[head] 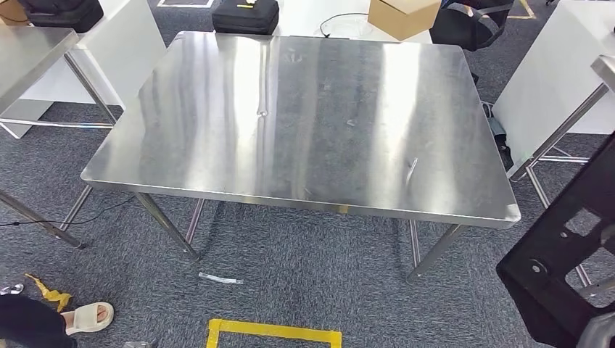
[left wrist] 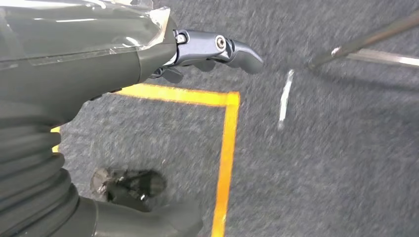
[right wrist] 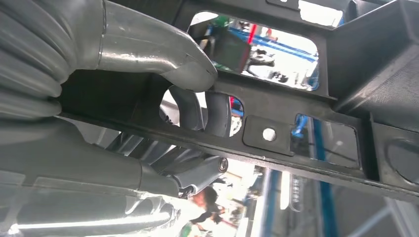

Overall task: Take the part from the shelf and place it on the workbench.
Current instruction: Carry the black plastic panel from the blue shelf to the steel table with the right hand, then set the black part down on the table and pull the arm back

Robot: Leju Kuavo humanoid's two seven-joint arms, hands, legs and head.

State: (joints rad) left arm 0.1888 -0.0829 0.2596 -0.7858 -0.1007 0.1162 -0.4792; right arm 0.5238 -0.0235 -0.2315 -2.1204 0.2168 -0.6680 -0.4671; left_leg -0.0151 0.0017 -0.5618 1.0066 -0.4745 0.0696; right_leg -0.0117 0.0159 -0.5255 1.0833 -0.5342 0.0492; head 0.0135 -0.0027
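The part (head: 569, 250) is a black flat plastic frame with cut-out windows; it hangs at the lower right of the head view, off the near right corner of the steel workbench (head: 304, 123). In the right wrist view my right hand (right wrist: 89, 158) grips the part (right wrist: 296, 133): the thumb (right wrist: 163, 54) presses one face while dark fingers (right wrist: 197, 111) hook through a cut-out. My left hand (left wrist: 148, 64) hangs over the grey carpet, its fingers (left wrist: 217, 49) apart and holding nothing.
The workbench top is bare and shiny. Behind it lie a cardboard box (head: 402, 14) and a black case (head: 245, 14). White tables flank it, with another steel table (head: 29, 51) at the left. Yellow floor tape (head: 272, 332) and a person's sandalled foot (head: 87, 317) are nearby.
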